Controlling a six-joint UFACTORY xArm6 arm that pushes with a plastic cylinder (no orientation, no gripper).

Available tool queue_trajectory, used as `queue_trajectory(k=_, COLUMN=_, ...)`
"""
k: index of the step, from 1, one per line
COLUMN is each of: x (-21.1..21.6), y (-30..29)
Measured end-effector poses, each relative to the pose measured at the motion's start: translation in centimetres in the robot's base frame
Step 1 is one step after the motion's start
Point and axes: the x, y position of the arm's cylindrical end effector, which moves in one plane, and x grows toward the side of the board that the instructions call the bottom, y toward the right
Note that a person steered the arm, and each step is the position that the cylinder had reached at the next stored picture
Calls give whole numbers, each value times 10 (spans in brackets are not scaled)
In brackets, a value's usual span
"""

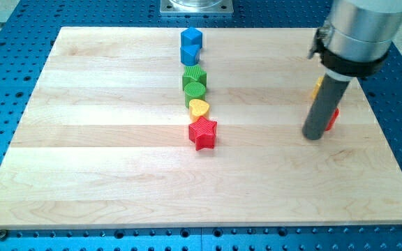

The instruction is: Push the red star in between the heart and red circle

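Observation:
The red star (202, 132) lies near the board's middle, just below the yellow heart (199, 107) and touching or nearly touching it. The red circle (333, 118) is at the view's right, mostly hidden behind my rod. My tip (315, 137) rests on the board right against the red circle's left side, far to the right of the red star. A yellow block (317, 86) peeks out behind the rod, above the red circle; its shape is hidden.
A column of blocks runs up from the heart: a green round block (195, 90), a green block (194, 75), a blue block (190, 55) and a blue cube (191, 37). The wooden board (103, 160) lies on a blue perforated table.

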Motion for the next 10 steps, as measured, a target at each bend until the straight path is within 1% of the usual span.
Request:
queue_trajectory(k=1, x=16, y=6)
queue_trajectory(k=2, x=0, y=25)
queue_trajectory(k=3, x=55, y=-26)
queue_trajectory(k=4, x=86, y=-129)
queue_trajectory(k=5, x=76, y=-213)
queue_trajectory(k=6, x=47, y=-224)
queue_trajectory(k=7, x=27, y=-160)
queue_trajectory(k=8, x=38, y=-209)
queue_trajectory(k=9, x=16, y=-203)
queue_trajectory(k=10, x=-4, y=-131)
